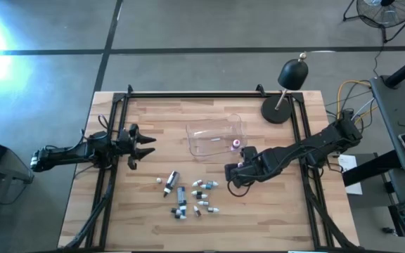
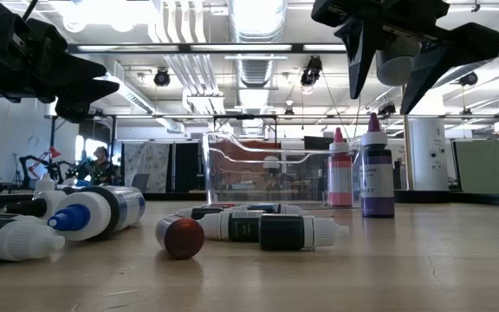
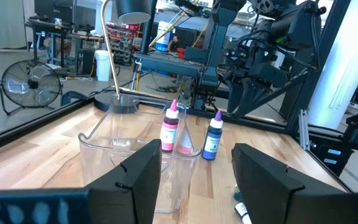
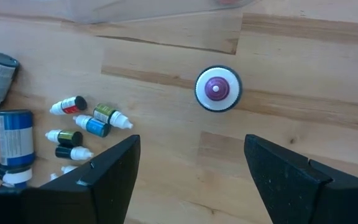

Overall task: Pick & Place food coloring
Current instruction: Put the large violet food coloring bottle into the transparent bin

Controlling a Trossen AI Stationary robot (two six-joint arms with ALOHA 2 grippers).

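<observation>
Right gripper (image 4: pixel 191 180) hangs spread wide above an upright purple bottle (image 4: pixel 217 89)
Light, stiff, slick and tippy; pinch its body below the cap, directly under the fingers; left gripper (image 1: pixel 145 145) waits apart, jaws parted

text check | purple bottle (image 2: pixel 377 167) beside the clear tub (image 2: pixel 267 173) has a label (way too blurry) | nothing readable anywhere

Tub (image 1: pixel 215 135) sits mid-table; one bottle (image 1: pixel 236 143) stands inside it, another (image 3: pixel 213 135) upright just outside, loose bottles (image 1: pixel 188 197) scattered before it; lamp (image 1: pixel 287 88) behind-right.
</observation>
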